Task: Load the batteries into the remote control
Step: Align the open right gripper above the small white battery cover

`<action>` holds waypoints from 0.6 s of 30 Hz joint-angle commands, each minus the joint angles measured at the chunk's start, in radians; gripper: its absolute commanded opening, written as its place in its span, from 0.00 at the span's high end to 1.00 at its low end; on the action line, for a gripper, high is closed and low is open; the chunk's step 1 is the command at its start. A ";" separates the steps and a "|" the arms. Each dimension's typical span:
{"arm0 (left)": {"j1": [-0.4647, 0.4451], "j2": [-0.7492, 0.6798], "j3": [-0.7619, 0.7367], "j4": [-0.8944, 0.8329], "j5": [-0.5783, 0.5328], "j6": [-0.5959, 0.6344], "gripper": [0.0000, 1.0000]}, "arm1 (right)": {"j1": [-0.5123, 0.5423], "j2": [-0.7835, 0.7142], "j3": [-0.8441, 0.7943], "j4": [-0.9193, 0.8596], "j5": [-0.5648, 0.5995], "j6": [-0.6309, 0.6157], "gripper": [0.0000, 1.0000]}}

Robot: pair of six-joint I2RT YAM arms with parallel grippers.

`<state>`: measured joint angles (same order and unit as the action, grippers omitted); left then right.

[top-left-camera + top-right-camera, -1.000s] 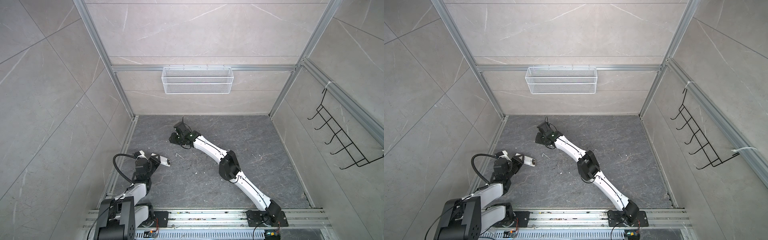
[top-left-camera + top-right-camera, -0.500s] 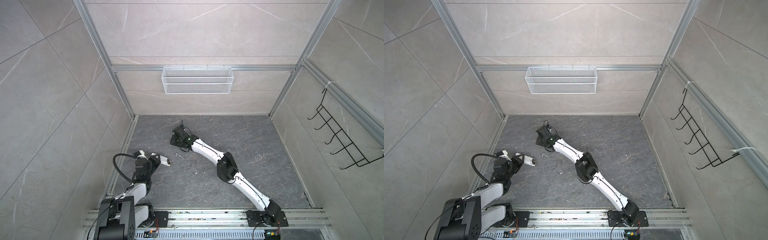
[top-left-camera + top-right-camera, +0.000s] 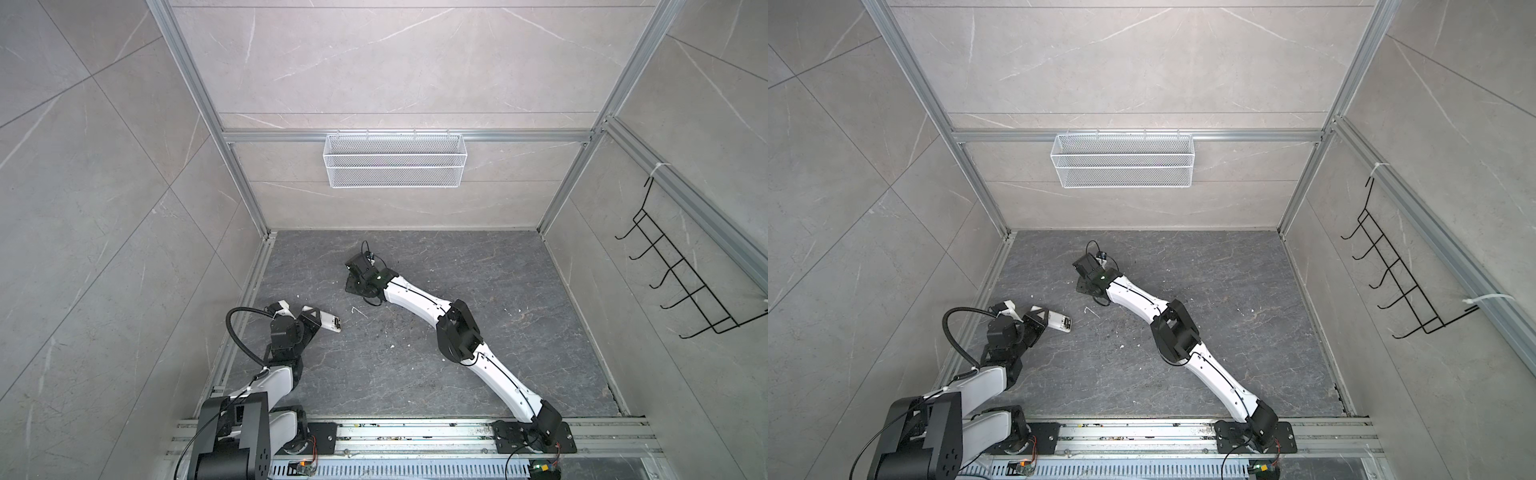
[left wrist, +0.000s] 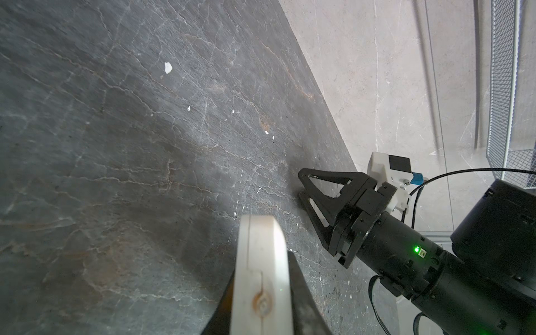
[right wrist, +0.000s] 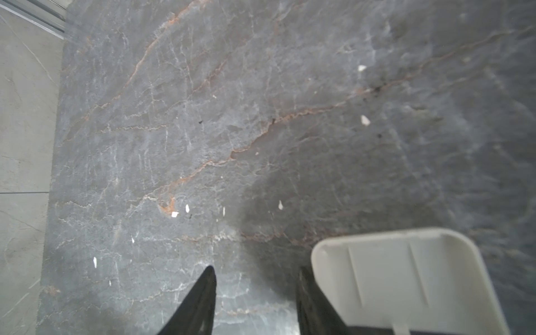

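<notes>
I have the remote control (image 3: 331,322) clamped in my left hand (image 3: 314,320), low on the left of both top views. Its free end pokes toward the middle of the desk (image 3: 415,374). The left wrist view shows the handset edge-on (image 4: 261,261), with the dark fingers (image 4: 300,290) pressed tight against both faces, so that grip looks secure. My right hand (image 4: 301,184) sits near the centre of the top views, low to the desk and a little apart from the remote. Its jaws stand partly open with nothing between them. In the right wrist view the free end of the remote fills the lower right corner, just outside one finger (image 5: 304,290). I cannot tell whether the battery compartment is already open. If it is, that would be the only step I can count as done. I cannot find the batteries in any view. The dark marks at the remote's free end are too small for me to say whether a cell is seated there. A thin white bent wire (image 3: 358,311) and pale specks lie between my two hands, and none of them are cells. By my reckoning the job is early: I have to locate both batteries, pick each up, seat them in the compartment and refit the cover.
</notes>
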<state>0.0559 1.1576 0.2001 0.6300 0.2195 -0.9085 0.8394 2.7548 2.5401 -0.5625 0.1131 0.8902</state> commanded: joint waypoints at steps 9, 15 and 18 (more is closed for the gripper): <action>0.002 -0.017 0.036 0.051 0.016 0.009 1.00 | -0.012 -0.233 -0.346 0.028 0.050 -0.042 0.54; 0.002 -0.011 0.038 0.052 0.021 0.007 1.00 | -0.042 -0.341 -0.497 0.070 0.074 -0.071 0.54; 0.002 -0.009 0.038 0.053 0.021 0.005 1.00 | -0.039 -0.378 -0.497 0.052 0.076 -0.085 0.55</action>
<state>0.0559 1.1576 0.2001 0.6296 0.2199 -0.9085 0.7971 2.4554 2.0518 -0.5095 0.1612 0.8398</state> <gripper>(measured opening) 0.181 0.449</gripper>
